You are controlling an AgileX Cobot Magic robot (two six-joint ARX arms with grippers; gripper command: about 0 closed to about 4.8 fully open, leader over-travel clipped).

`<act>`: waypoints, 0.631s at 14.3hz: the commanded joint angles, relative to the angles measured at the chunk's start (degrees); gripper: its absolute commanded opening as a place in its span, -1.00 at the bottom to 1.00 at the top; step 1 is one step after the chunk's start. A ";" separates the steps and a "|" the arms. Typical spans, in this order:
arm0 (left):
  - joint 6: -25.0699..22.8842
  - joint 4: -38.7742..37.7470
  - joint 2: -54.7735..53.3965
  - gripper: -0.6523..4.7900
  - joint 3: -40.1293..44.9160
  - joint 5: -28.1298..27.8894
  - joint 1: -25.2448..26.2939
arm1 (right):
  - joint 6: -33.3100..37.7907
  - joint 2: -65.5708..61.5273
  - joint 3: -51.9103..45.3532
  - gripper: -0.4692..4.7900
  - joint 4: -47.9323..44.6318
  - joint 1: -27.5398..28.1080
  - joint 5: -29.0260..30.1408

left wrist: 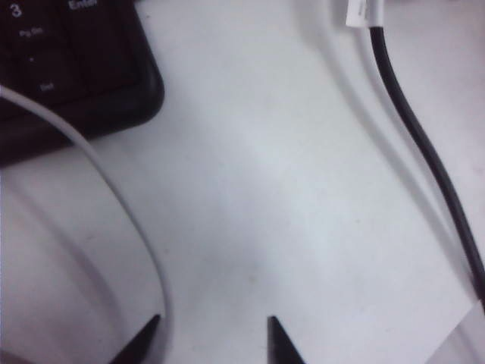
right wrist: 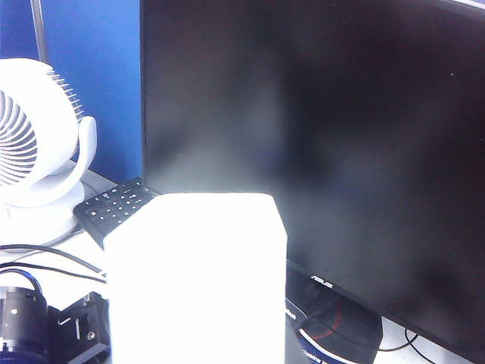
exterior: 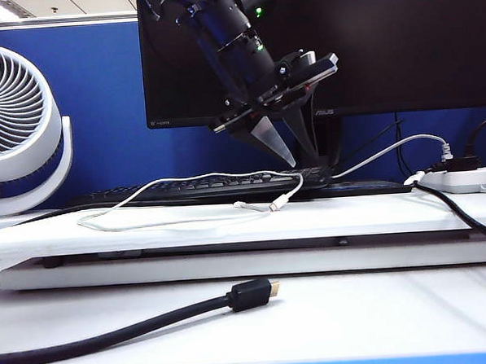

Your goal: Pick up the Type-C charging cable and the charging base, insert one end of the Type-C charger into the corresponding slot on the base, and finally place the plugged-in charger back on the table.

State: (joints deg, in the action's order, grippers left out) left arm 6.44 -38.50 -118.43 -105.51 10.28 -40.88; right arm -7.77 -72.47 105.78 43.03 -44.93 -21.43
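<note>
my left gripper (exterior: 288, 147) hangs over the raised slab of the table (exterior: 229, 227), near the keyboard (exterior: 227, 185), and its jaws stand apart with nothing held between them. in the left wrist view the two dark fingertips (left wrist: 144, 341) straddle white surface, and the type-c charging cable (left wrist: 114, 189) runs just beside one of them, inside the gap. the cable lies slack on the slab, looping back to a small plug end (exterior: 278, 203) near the middle.

my right gripper is not visible as such; its wrist camera is filled by a big white block that i take to be the charging base (right wrist: 197, 280), held up close in front of the monitor (right wrist: 318, 152). the fingers themselves are hidden, so i cannot tell from sight how they stand.

i judge the step in hand is picking up the cable: the base seems up, the cable is not. next i need to shift the left jaws over the cord near its plug, then close.

in the way: the keyboard edge close by, the thick black cable (exterior: 112, 327) in front, the power strip (exterior: 467, 178) and the fan (exterior: 16, 129) off to the sides.
</note>
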 commanded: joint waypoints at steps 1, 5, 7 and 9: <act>-5.01 -1.29 0.24 -0.40 -0.24 -0.85 -0.02 | 0.28 0.37 0.28 -0.83 -1.22 -0.11 -0.04; -12.50 -3.91 0.22 -0.42 -0.13 -3.61 0.59 | 0.31 0.37 0.28 -0.83 -1.25 -0.11 -0.04; -14.99 -4.76 -0.22 -0.42 -0.09 -3.58 0.59 | 0.31 0.35 0.28 -0.83 -1.25 -0.11 -0.02; -15.52 -5.66 -0.50 -0.42 -0.09 0.52 0.59 | 0.31 0.35 0.28 -0.83 -1.25 -0.11 -0.02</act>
State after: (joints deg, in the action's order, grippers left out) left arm -8.54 -43.86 -118.91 -105.49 8.36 -40.27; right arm -7.77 -72.47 105.78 43.20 -44.93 -21.45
